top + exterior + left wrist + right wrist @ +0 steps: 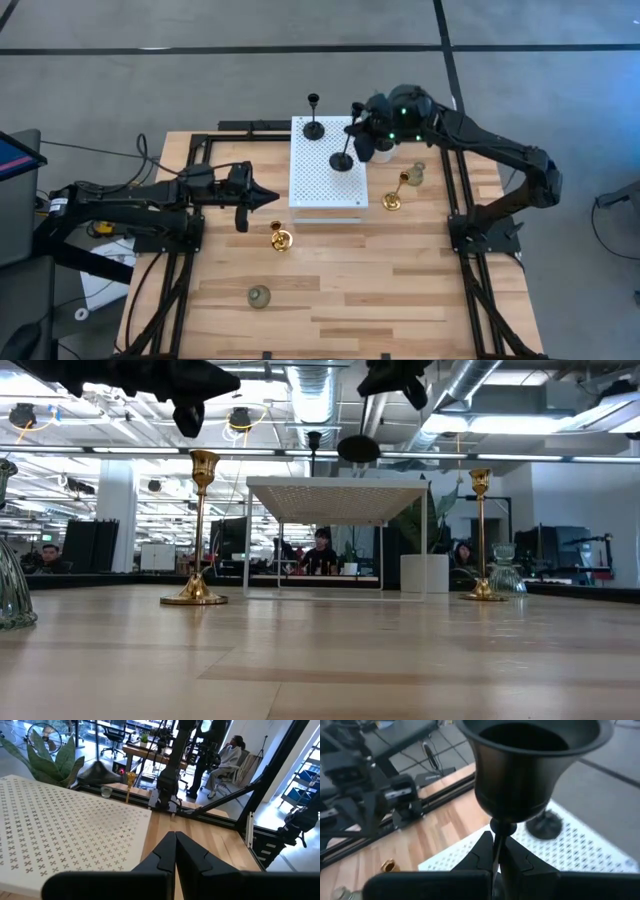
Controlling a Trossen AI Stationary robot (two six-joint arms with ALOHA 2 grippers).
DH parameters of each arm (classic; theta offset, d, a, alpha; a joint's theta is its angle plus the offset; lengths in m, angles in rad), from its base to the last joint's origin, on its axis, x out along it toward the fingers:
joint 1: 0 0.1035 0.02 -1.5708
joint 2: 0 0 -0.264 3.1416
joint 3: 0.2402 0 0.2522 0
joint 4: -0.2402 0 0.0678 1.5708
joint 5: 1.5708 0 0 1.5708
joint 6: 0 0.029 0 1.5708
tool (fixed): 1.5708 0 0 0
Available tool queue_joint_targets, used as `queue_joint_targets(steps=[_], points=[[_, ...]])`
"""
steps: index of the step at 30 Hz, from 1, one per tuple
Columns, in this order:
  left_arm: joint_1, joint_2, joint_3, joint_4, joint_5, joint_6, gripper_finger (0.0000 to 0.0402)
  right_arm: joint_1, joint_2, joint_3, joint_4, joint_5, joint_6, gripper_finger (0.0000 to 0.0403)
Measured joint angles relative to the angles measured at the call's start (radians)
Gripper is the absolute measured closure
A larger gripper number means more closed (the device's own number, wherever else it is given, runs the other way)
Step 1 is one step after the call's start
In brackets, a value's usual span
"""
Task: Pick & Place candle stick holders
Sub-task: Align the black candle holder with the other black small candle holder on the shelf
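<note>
Black candle stick holder (532, 767) fills the right wrist view, its stem clamped in the right gripper (496, 851) above the white perforated stand (328, 165). Placing step; lowering upright apparently comes next. Second black holder (314, 120) stands beyond; gold holder (395, 195) beside. Left gripper (268, 198), closed and empty, waits apart.

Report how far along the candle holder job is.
Done: one black holder stands on the white perforated stand. In hand: the right gripper has its fingers shut on the stem of the second black holder, over the stand. Left: two gold holders and two green glass holders sit on the wooden table. The left gripper waits shut beside the stand.
</note>
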Motion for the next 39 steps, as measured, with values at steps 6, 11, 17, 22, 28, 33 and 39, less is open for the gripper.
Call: queue_joint_targets(steps=[6,11,17,22,28,33,39], points=[[0.0,0.0,0.0,0.006,0.0,0.0,0.0394,-0.079,0.008,0.0,0.044,-0.046,-0.058,0.0403],[0.0,0.0,0.0,0.012,-0.001,0.0,0.0394,-0.131,0.04,0.003,0.089,-0.094,-0.084,0.0403],[0.001,0.0,0.0,0.021,-0.017,0.0,0.0394,-0.172,0.111,0.02,0.107,-0.097,-0.114,0.0403],[0.001,0.0,0.0,0.023,-0.02,0.0,0.0394,-0.199,0.199,0.096,0.086,-0.094,-0.164,0.0403],[0.001,0.0,0.0,0.026,-0.02,0.0,0.0394,-0.222,0.296,0.225,0.016,-0.09,-0.215,0.0403],[0.001,0.0,0.0,0.026,-0.02,0.0,0.0394,-0.222,0.362,0.285,-0.05,-0.066,-0.244,0.0403],[0.001,0.0,0.0,0.026,-0.02,0.0,0.0394,-0.22,0.394,0.29,-0.064,-0.011,-0.284,0.0403]])
